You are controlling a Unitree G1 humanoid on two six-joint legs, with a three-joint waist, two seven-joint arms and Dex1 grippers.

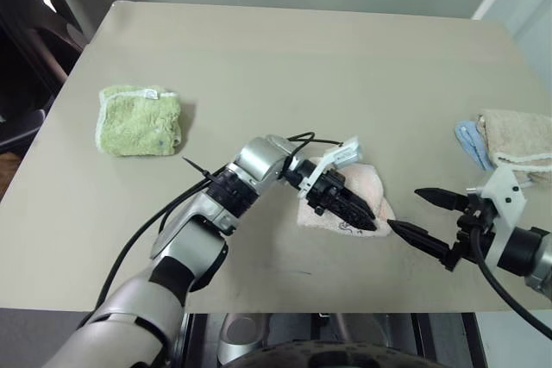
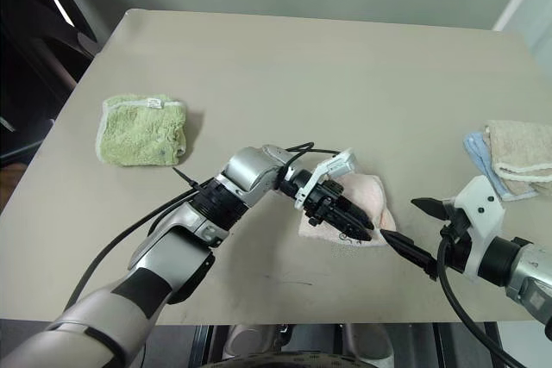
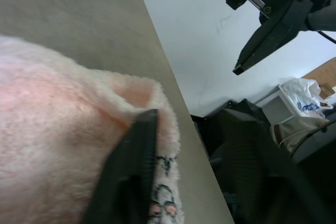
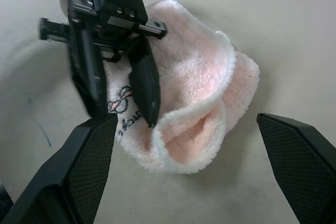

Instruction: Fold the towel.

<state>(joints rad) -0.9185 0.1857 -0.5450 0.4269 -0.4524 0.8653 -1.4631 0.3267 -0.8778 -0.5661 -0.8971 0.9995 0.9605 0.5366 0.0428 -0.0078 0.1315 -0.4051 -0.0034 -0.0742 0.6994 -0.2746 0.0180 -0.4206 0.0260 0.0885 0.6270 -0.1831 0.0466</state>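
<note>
Two folds look done on the pink towel point(image 4: 199, 77) — left gripper point(image 1: 355, 210) jaws parted over it, right gripper point(image 1: 423, 214) jaws spread wide — only tidying left.

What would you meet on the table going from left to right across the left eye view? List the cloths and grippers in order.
green towel → left gripper on the pink towel → right gripper → blue cloth → beige cloth

Bare desk point(image 1: 285, 75) lies open toward 12 o'clock; green towel point(image 1: 139, 120) blocks 10 o'clock, stacked cloths point(image 1: 509, 142) block 3 o'clock
</note>
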